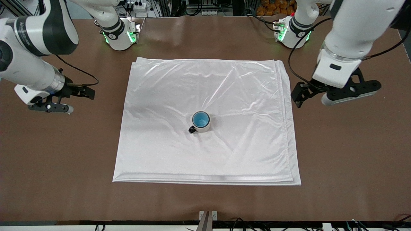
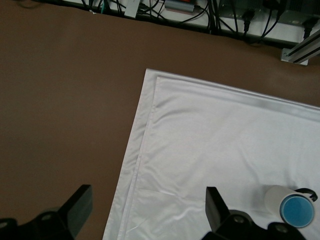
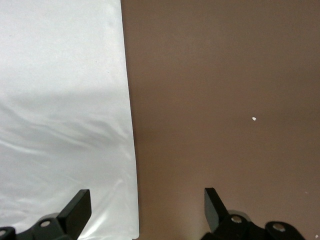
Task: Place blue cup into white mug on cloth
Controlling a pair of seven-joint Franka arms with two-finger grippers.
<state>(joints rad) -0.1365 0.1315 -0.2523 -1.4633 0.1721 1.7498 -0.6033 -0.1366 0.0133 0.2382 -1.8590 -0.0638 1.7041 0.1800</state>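
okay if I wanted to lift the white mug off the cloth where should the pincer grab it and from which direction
Probably from straight above, closing across the rim and wall of the white mug where no handle sticks out. It stands upright on the cloth, its black handle pointing toward the front camera, and the blue cup fills its inside, so an inner finger has little room.

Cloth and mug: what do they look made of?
The cloth: seems satin-like fabric, glossy white, shown by sheen streaks and soft wrinkles. The white mug: probably glazed ceramic, cream wall with a black handle; plastic cannot be ruled out. The blue cup sits inside it.
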